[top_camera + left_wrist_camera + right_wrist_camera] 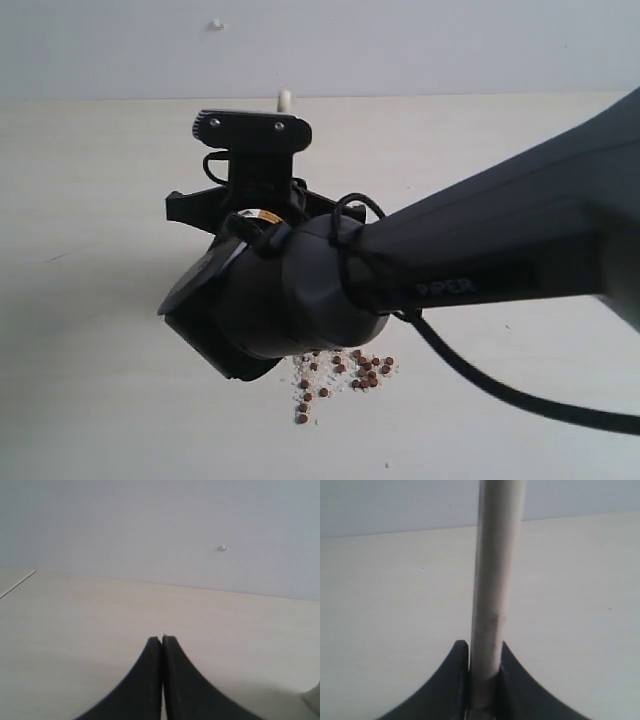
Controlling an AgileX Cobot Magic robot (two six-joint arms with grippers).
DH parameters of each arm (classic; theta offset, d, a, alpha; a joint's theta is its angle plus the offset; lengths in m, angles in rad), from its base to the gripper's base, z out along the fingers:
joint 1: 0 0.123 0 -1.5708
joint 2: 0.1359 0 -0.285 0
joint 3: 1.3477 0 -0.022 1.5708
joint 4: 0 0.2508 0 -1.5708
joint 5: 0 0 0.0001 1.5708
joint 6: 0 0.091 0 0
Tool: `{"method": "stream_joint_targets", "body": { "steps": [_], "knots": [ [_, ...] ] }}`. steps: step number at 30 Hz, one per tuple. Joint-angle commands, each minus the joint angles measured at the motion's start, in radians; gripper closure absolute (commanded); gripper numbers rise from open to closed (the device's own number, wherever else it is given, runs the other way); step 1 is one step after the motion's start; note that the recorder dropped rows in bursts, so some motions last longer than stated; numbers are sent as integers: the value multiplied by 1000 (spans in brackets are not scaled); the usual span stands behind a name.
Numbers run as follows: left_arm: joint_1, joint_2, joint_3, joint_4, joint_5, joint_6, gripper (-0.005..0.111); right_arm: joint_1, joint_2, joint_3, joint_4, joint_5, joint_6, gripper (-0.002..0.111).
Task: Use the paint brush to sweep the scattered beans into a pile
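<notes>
Right claw (485, 652): clenched on the paint brush (492, 580). Both black jaws press the pale round handle from either side, and the handle runs straight out ahead of the claw over the surface (385, 605). Bristle end hidden.

Exterior view: the right arm (480, 250) fills the middle and covers the claw itself. Only a pale handle tip shows beyond the black wrist mount.

Beans (345, 372): a loose reddish-brown cluster on the surface, back of the right claw and partly under the wrist housing, mixed with white grains (303, 383). A few stragglers trail off one side of the cluster. A black cable (500, 395) hangs from the arm beside them.

Left claw (161, 641): clenched on nothing, jaw tips pressed together. It sits well above bare surface, with a pale wall (150, 525) ahead of it.
</notes>
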Motion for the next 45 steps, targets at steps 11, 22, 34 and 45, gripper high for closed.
{"method": "stream_joint_targets", "body": {
  "steps": [11,22,34,45],
  "knots": [
    [-6,-6,2,-8,-2,-3,107,31,-323,186,-171,356,-454,108],
    [-6,-6,2,-8,-2,-3,107,-31,-512,468,-936,872,-163,108],
    [-6,-6,2,-8,-2,-3,107,-58,-832,596,-1119,769,-34,108],
    [-6,-6,2,-8,-2,-3,107,-84,-832,596,-1204,658,-272,108]
  ]
}}
